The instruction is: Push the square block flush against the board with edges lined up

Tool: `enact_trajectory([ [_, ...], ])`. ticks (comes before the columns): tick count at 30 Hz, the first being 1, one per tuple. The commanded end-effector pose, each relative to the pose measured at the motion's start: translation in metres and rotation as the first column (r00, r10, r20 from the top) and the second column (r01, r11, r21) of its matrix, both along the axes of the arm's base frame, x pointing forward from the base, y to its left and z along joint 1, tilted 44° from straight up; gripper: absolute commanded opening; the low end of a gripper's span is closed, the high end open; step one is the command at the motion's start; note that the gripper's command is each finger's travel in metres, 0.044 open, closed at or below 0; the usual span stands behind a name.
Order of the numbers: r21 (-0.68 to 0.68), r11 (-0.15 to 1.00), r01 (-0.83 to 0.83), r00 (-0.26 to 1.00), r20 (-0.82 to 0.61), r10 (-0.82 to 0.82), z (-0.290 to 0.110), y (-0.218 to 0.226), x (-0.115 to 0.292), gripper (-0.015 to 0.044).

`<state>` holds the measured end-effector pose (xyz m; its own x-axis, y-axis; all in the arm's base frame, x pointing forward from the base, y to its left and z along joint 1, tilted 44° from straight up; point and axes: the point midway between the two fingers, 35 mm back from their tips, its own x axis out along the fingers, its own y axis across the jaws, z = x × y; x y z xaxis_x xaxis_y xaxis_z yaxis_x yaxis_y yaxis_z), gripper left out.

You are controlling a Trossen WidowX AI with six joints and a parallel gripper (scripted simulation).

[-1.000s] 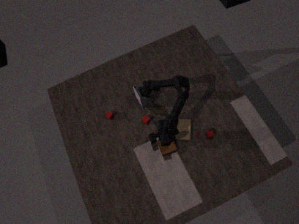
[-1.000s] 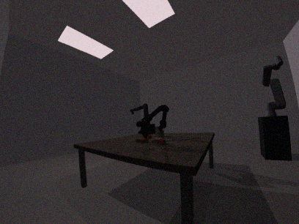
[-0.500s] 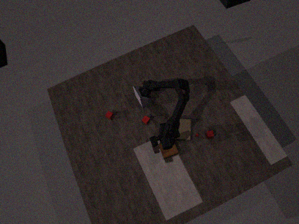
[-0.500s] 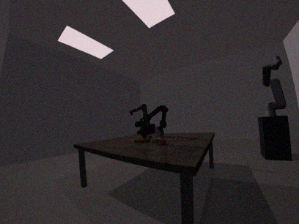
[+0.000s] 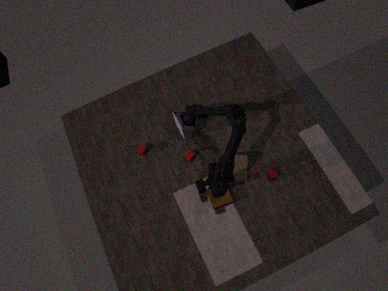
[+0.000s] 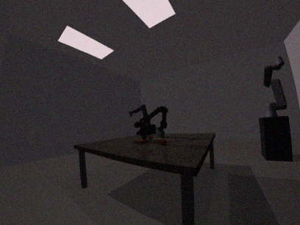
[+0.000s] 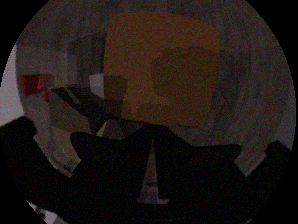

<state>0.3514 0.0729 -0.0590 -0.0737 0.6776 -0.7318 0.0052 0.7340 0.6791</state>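
Dark wood-grain table [image 5: 119, 200], four-legged. Three small red cubes on it: one [image 5: 142, 149] toward its left side, one [image 5: 189, 155] near centre, one [image 5: 272, 174] to the right (well apart). Second arm [image 6: 275, 88] stood on dark pedestal [image 6: 276, 137] by the wall. Two bright ceiling panels [image 6: 85, 42].

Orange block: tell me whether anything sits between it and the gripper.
Nothing visible does. In the wrist view the orange block lies directly ahead of the shut gripper, with no visible gap between. The small red cube sits off to the left, clear of that line.

Matt orange block [image 7: 162, 70], wood-grained table [image 5: 119, 190], seemingly dark plastic hand [image 7: 152, 179].
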Motion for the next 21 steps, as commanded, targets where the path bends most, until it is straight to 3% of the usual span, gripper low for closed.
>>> enact_trajectory([
  [1, 0.005, 1.0, 0.001, 1.0, -0.01, -0.001, -0.003, 0.001, 0.0, 0.0],
  [21, 0.005, 1.0, 0.001, 1.0, -0.012, -0.001, -0.001, 0.0, -0.029, 0.0],
])
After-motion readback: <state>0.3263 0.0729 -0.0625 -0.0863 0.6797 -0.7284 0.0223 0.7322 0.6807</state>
